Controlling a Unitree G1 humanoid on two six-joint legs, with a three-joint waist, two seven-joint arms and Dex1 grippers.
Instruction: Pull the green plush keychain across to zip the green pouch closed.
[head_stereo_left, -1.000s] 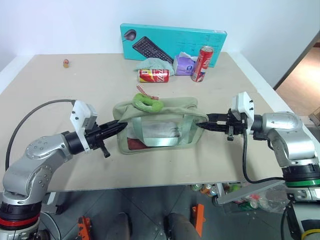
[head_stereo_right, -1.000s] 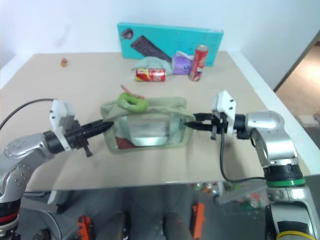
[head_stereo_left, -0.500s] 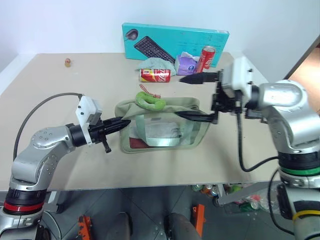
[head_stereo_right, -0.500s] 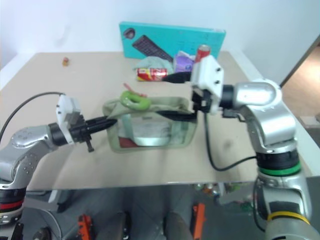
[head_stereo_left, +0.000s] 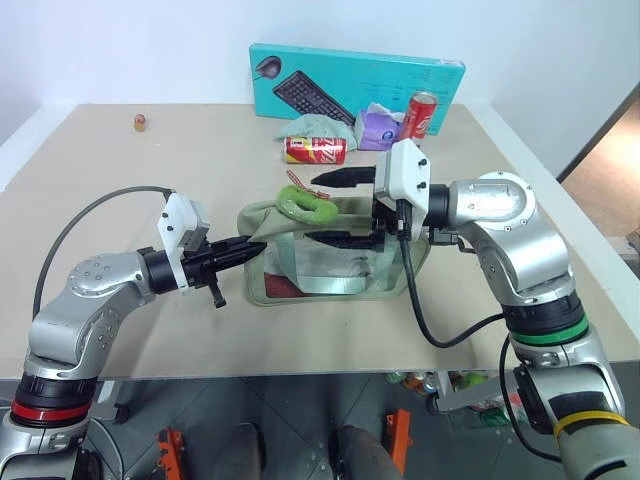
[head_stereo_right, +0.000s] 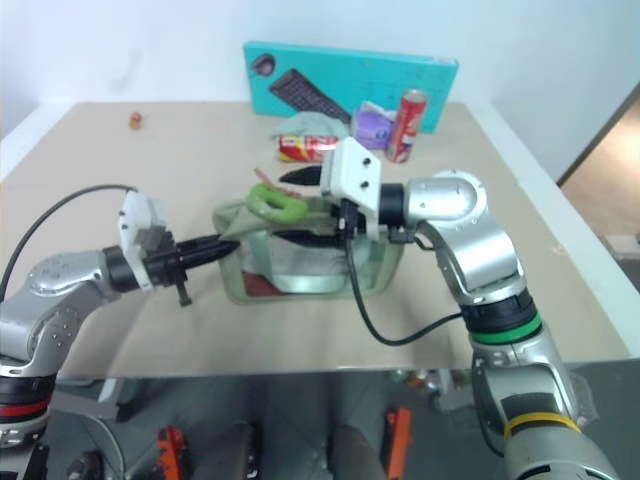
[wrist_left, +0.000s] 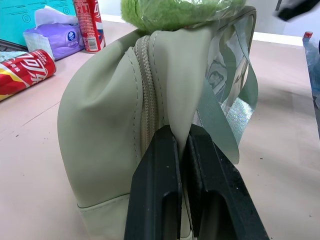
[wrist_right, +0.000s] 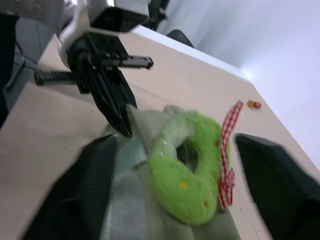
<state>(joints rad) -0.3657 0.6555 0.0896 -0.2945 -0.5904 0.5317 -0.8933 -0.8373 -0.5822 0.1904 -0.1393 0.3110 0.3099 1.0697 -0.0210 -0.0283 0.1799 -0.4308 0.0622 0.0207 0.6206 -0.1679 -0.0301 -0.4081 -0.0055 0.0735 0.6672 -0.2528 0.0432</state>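
The left tool (head_stereo_left: 248, 244) pinches the green pouch (head_stereo_left: 330, 262) end; the right tool (head_stereo_left: 325, 208) gapes wide around the green plush keychain (head_stereo_left: 305, 205). Closing off-centre could miss the plush, or the pinched fabric could slip.

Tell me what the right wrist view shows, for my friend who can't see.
A fuzzy green plush keychain with a red checked ribbon sits on the green pouch, between the right gripper's open jaws. The left gripper pinches the pouch's far end.

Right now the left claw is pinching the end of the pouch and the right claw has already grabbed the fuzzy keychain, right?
Not quite. The left claw does pinch the pouch, but the right claw is open around the keychain, not shut on it. The right wrist view shows this.
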